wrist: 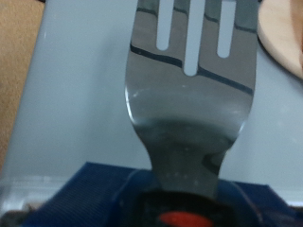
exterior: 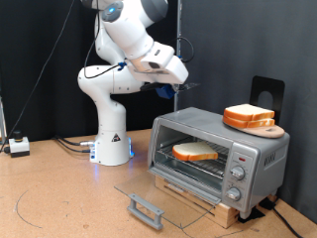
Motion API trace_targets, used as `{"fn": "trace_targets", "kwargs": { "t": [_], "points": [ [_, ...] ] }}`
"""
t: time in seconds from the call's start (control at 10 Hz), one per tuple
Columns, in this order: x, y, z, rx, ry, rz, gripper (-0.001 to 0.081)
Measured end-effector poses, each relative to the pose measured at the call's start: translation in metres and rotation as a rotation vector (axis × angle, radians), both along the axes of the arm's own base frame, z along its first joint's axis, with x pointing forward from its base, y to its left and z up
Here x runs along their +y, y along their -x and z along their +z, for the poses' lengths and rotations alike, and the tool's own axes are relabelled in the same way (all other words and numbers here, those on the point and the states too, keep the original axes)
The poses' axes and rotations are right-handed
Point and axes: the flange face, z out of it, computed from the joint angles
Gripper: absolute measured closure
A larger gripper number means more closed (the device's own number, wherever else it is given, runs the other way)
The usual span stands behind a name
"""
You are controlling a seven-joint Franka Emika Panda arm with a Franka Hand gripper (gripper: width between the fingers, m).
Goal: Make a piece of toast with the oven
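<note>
Above the oven point(exterior: 220, 157), your gripper point(exterior: 164, 90) hangs in the air beneath the white arm point(exterior: 134, 45), well clear of the silver top. In the wrist view a slotted metal spatula point(wrist: 186, 90) fills the middle of the picture, its handle running back into the blue pads point(wrist: 95, 184) at the hand. You cannot tell from either view how the fingers stand around that handle, since they are hidden behind the blade and the padding.

The toast point(exterior: 196, 152) lies flat on the wire rack point(exterior: 203, 163) inside the oven, pale face up, its brown crust showing at the edge. It sits below the gripper and towards the exterior view's right, well apart from it, with the oven roof between the two. The glass door point(exterior: 149, 195) is dropped fully open, lying level in front of the oven, its light grey bar handle point(exterior: 145, 210) at the near end.

On the oven's top, towards the exterior view's right, a round wooden board point(exterior: 265, 129) carries a stack of slices point(exterior: 249, 116). Two knobs point(exterior: 237, 182) show down the oven's right panel. The oven rests on a wooden base point(exterior: 193, 197) on the brown table point(exterior: 59, 198).
</note>
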Motion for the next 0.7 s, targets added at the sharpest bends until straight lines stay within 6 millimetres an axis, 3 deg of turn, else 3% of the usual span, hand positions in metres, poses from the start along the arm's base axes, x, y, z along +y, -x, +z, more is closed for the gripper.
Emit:
{"fn": "trace_targets", "kwargs": {
  "t": [0.4, 0.7],
  "points": [
    [0.061, 0.018, -0.005, 0.010, 0.021, 0.005, 0.0346],
    [0.108, 0.030, -0.023, 0.012, 0.094, -0.018, 0.0346]
  ]
}}
